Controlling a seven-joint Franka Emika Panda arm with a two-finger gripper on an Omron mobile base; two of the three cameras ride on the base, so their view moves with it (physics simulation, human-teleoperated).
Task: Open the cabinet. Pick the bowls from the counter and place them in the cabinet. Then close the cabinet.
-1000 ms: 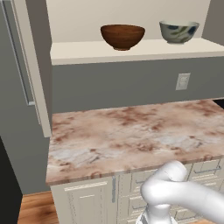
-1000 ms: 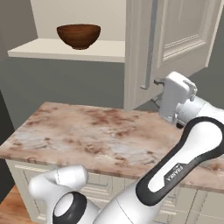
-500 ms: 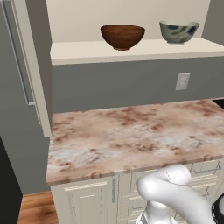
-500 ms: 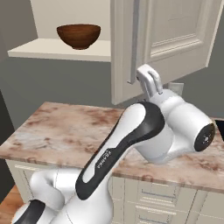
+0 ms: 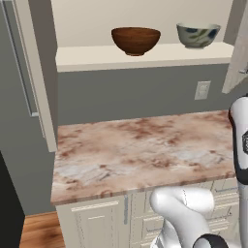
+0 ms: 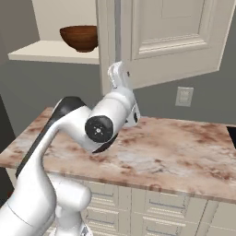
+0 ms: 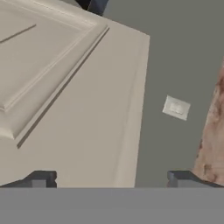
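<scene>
Bowls: brown one (image 5: 135,39) and grey-green one (image 5: 197,35) sit on the cabinet (image 5: 140,55) shelf, desk (image 5: 140,150) bare. Gripper (image 7: 111,177) jaws apart, empty, facing the right door (image 7: 65,87). Left: close both doors.

Brown bowl (image 6: 79,38) half hidden by cabinet door (image 6: 170,37) (door's top cropped), arm crossing its edge

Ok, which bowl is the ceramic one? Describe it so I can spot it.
Look at the open cabinet above the counter. Two bowls sit on its shelf. The ceramic bowl is the right one: pale grey-green with dark leaf marks, beside the glossy reddish-brown wooden bowl.
</scene>
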